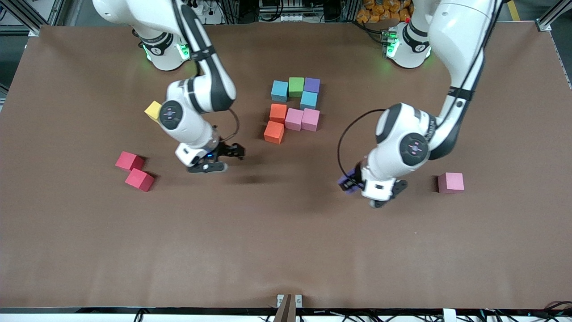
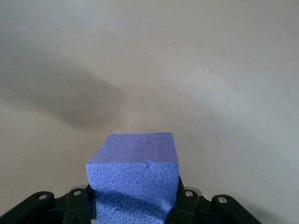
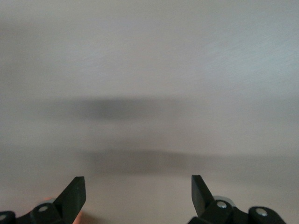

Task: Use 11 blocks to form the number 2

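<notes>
The left gripper [image 1: 353,184] has its fingers [image 2: 184,205] clamped on a purple block [image 2: 135,179], held above bare desk [image 1: 286,250]. The right gripper [image 1: 232,152] hangs with fingers [image 3: 74,196] spread wide, empty. Between them, farther from the camera, lies the partly built number 2 [image 1: 295,109].

even overhead light, soft shadows

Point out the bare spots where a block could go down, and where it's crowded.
Bare: the table strip nearest the camera, and the gap between the cluster and the lone pink cube. Crowded: the cluster itself, and around the two red cubes by the right gripper.
</notes>
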Controlling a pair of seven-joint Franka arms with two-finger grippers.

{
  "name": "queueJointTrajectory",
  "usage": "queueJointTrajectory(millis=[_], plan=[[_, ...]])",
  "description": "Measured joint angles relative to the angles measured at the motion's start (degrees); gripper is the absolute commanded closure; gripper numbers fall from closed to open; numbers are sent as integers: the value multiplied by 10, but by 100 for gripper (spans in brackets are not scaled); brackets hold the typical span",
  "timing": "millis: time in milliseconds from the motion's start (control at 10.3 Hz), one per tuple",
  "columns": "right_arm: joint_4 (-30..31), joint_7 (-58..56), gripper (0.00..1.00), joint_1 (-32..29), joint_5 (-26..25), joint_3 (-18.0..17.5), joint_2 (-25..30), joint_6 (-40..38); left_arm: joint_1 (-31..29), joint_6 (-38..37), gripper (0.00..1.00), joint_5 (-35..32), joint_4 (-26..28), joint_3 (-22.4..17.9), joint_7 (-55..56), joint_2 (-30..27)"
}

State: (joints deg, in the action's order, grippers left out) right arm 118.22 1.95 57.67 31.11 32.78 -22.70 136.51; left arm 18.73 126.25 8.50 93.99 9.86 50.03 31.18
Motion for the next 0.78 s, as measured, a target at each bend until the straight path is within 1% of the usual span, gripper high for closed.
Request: queueJointTrajectory(millis=[194, 291, 485, 583, 680, 777], plan=[[28, -37, 0, -50, -93, -3, 43, -4, 33, -1, 65, -8, -7, 0, -91, 2], [42, -65, 0, -90, -121, -15, 65, -9, 49, -1, 65, -10, -12, 0, -124, 6], [62, -159, 0, -210, -173, -69, 97, -10, 84, -1, 65, -32, -32, 0, -161, 25], [63, -236, 0, -268, -189, -88, 101, -10, 101, -1, 65, -43, -45, 0, -176, 36], [62, -327, 0, -312, -192, -97, 100, -8, 118, -1, 70, -47, -55, -1, -190, 45], [61, -411, 0, -342, -193, -99, 98, -5, 134, -1, 70, -48, -64, -3, -197, 52]])
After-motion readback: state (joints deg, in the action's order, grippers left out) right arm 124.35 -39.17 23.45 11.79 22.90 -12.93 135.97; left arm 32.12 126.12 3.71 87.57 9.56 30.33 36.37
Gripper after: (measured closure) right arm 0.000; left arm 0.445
